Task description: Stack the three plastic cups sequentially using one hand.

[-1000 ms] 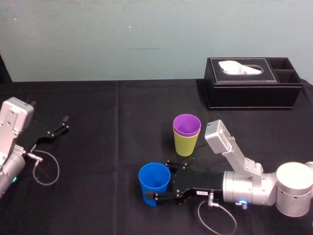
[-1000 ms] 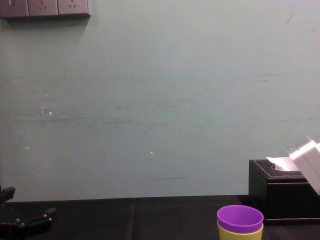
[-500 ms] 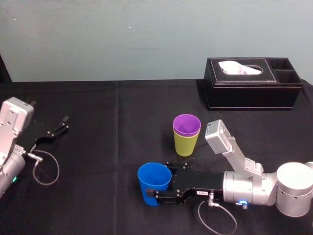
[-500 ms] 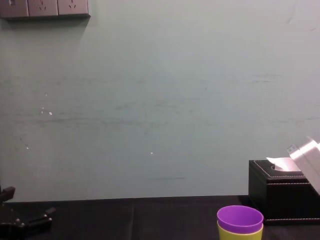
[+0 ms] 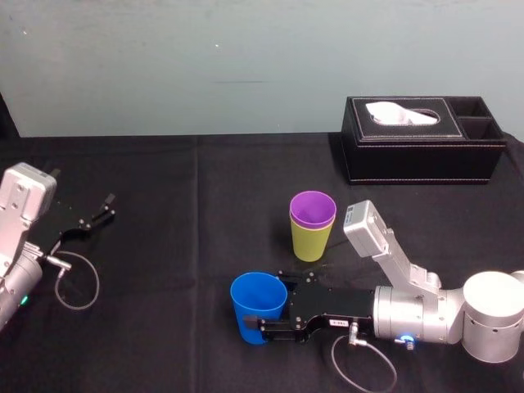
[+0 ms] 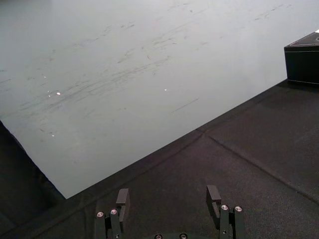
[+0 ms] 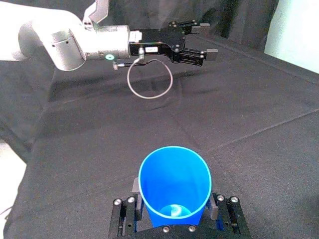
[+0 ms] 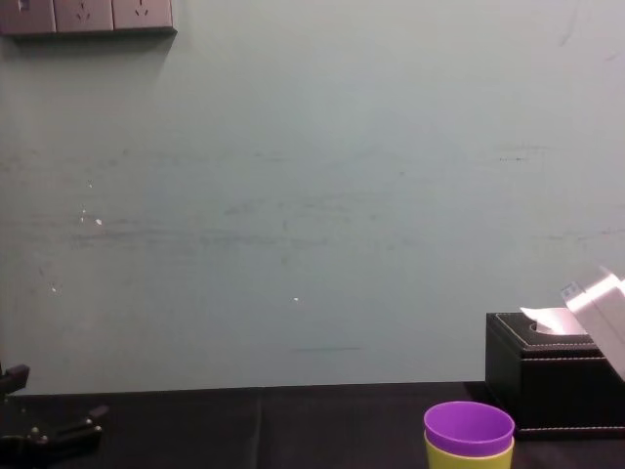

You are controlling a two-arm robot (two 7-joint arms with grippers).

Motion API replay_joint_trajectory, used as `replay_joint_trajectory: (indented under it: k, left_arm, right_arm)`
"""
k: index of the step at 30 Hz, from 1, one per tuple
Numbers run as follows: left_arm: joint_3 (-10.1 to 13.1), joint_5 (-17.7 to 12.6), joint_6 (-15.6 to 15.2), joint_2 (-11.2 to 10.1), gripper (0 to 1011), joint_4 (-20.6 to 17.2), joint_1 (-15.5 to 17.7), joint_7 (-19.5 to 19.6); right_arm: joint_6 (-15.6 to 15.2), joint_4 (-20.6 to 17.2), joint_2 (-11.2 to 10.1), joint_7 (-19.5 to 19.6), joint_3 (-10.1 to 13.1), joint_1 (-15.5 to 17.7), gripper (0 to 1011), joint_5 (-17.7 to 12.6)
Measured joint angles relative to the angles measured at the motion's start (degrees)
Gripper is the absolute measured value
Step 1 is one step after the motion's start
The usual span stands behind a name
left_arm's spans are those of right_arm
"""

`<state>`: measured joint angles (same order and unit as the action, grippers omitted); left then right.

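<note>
The blue cup (image 5: 259,304) is held upright near the front of the desk (image 5: 164,262), its open mouth facing up. It is clasped on its wall by the right gripper (image 5: 267,300), which reaches in from the robot's right. In the right wrist view the cup is seen seated between the two fingers (image 7: 135,185), which are closed against opposite sides of it. Whether the cup's base touches the desk cannot be told.

Just behind it and a little to the right, apart from it, the purple cup (image 5: 313,208) is nested inside the green cup (image 5: 312,240), with the purple rim standing just above the green one. In the chest view the pair is seen from the side at the lower edge.

A black tissue box (image 5: 422,149) is set at the desk's far right, well apart from the cups.

The left gripper (image 5: 100,210) is parked over the desk's left side, well away from the cups. Its fingers are spread wide with nothing between them.
</note>
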<state>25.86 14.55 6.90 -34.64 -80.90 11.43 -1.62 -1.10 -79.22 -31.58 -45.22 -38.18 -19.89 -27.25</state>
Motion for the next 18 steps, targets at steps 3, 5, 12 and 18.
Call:
replay_joint_trajectory:
  k: [3,5,12,18]
  left_arm:
    - [0.00,0.00,0.00,0.00,1011,0.00,0.00,0.00]
    - [0.00,0.00,0.00,0.00,1011,0.00,0.00,0.00]
    - [0.00,0.00,0.00,0.00,1011,0.00,0.00,0.00]
    - [0.00,0.00,0.00,0.00,1011,0.00,0.00,0.00]
  right_arm:
    - [0.00,0.00,0.00,0.00,0.00,0.00,729,0.00]
    - [0.00,0.00,0.00,0.00,0.00,0.00,729,0.00]
    - [0.00,0.00,0.00,0.00,-0.01,0.00,729,0.00]
    - [0.00,0.01,0.00,0.00,-0.01,0.00,729,0.00]
